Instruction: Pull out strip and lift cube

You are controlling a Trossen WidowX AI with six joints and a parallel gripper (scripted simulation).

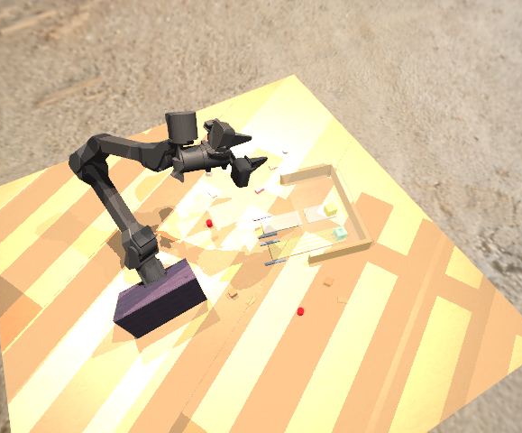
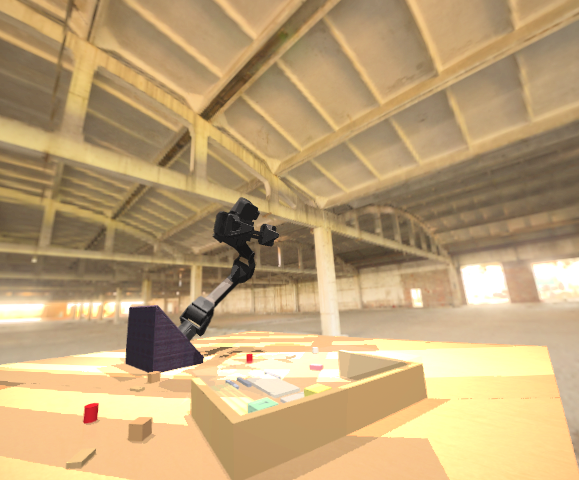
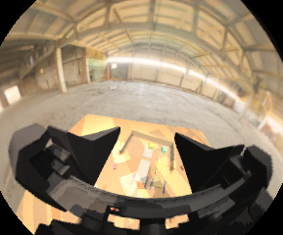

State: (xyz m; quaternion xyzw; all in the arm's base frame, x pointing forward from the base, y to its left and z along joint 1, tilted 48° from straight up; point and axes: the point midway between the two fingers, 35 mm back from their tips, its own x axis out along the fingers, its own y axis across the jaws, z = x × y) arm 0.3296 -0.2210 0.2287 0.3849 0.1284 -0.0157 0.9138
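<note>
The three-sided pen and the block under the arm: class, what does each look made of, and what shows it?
Pen: looks like plain wood or board, matte tan, thick flat walls, square corners, no shine.
Block: dark purple, matte, faint ridged lines across its faces; ribbed plastic or fabric, hard to tell.

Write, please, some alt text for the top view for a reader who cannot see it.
A dark robot arm holds its open, empty gripper above a striped table, short of a three-walled tan pen containing strips, a yellow cube and a teal cube.
</note>
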